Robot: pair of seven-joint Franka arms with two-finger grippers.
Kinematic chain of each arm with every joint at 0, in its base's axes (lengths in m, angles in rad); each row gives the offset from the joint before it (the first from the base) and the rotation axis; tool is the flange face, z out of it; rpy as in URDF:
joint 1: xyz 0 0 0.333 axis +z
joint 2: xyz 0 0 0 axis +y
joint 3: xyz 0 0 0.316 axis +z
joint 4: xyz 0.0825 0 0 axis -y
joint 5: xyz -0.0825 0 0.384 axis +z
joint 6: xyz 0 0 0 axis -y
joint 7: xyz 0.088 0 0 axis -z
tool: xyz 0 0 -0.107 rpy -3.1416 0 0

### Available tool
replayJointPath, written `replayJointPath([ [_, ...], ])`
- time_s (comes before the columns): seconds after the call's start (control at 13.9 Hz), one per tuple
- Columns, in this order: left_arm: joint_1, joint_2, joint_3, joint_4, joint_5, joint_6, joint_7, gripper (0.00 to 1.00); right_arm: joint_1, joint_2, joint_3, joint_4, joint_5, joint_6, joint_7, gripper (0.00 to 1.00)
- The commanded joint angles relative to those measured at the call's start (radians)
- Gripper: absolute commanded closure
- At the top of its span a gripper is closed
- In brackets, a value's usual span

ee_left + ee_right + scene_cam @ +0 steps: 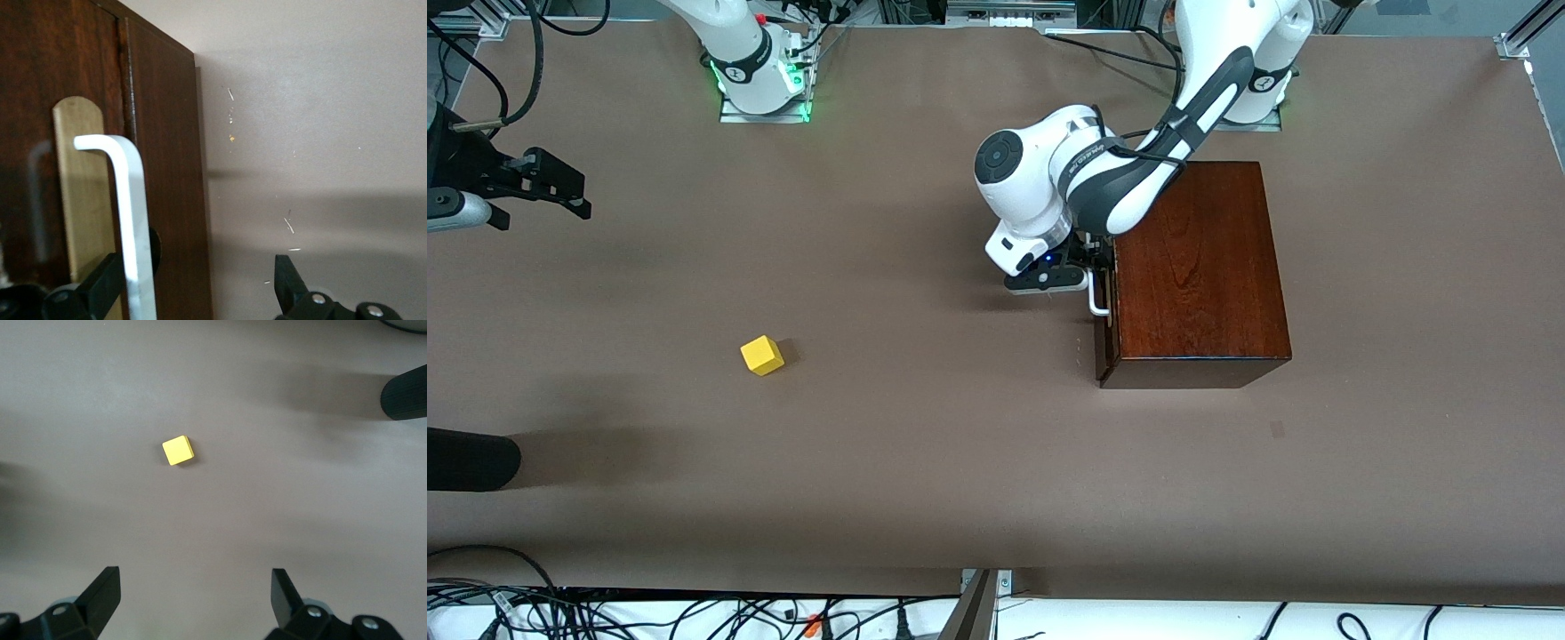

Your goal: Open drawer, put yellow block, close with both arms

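The dark mahogany box (pixel 1200 267) stands toward the left arm's end of the table. Its drawer front (pixel 1105 333) lies flush with the box, and no pale tray shows. My left gripper (pixel 1092 277) is open at the white handle (pixel 1099 300). In the left wrist view the handle (pixel 135 220) stands between the two fingers (pixel 100 288), close to one of them; the gripper (pixel 197 285) is not closed on it. The yellow block (pixel 762 356) lies on the table toward the right arm's end. My right gripper (pixel 569 191) hangs open and empty above the table, with the block (pixel 178 450) below and ahead of it (pixel 193 588).
A black rounded object (pixel 471 460) reaches in over the table edge at the right arm's end, nearer to the front camera than the block; it also shows in the right wrist view (pixel 403 393). Cables run along the table's front edge (pixel 694 613).
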Motion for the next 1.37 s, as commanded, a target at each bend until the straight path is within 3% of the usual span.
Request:
replayJointPath([
  [0.0,0.004,0.017,-0.004,0.007,0.036,0.017,0.001,0.0,-0.007,-0.002,0.004,-0.002,-0.002,0.005,0.008,0.0],
  [0.58,0.003,0.037,-0.003,0.018,0.033,0.089,-0.017,0.0,-0.006,0.0,-0.002,-0.002,-0.002,0.005,0.008,0.0],
  [1.3,-0.011,0.061,-0.006,0.061,0.015,0.09,-0.042,0.0,-0.006,0.0,-0.002,-0.002,-0.002,0.005,0.008,0.0],
])
